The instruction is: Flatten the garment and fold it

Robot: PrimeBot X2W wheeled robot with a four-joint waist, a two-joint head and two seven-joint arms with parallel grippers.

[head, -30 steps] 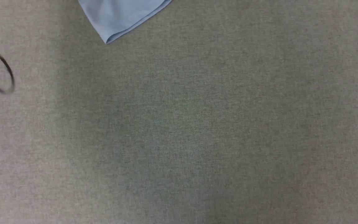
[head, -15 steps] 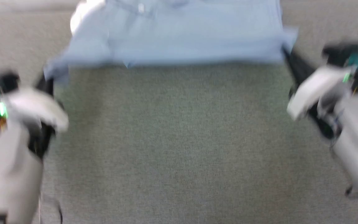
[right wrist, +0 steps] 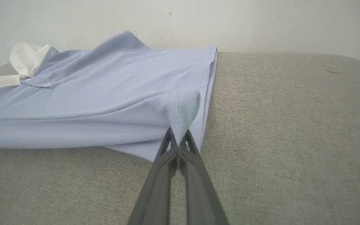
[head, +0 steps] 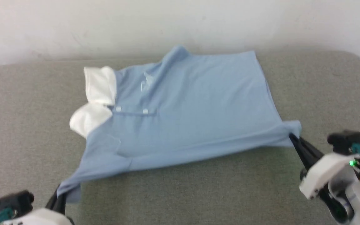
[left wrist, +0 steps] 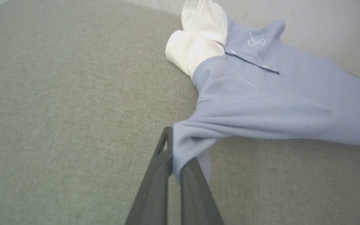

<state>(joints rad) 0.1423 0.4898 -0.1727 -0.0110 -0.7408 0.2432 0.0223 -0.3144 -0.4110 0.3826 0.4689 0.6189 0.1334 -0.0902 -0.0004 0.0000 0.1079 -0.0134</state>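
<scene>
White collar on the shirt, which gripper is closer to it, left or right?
Left. The left gripper is clamped on the garment corner at the white collar end; the right gripper is clamped on the hem corner at the opposite end, far from it.

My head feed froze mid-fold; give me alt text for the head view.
A light blue shirt lies spread on a grey cushion, white collar to the left. The left gripper and right gripper each pinch a near corner.
</scene>
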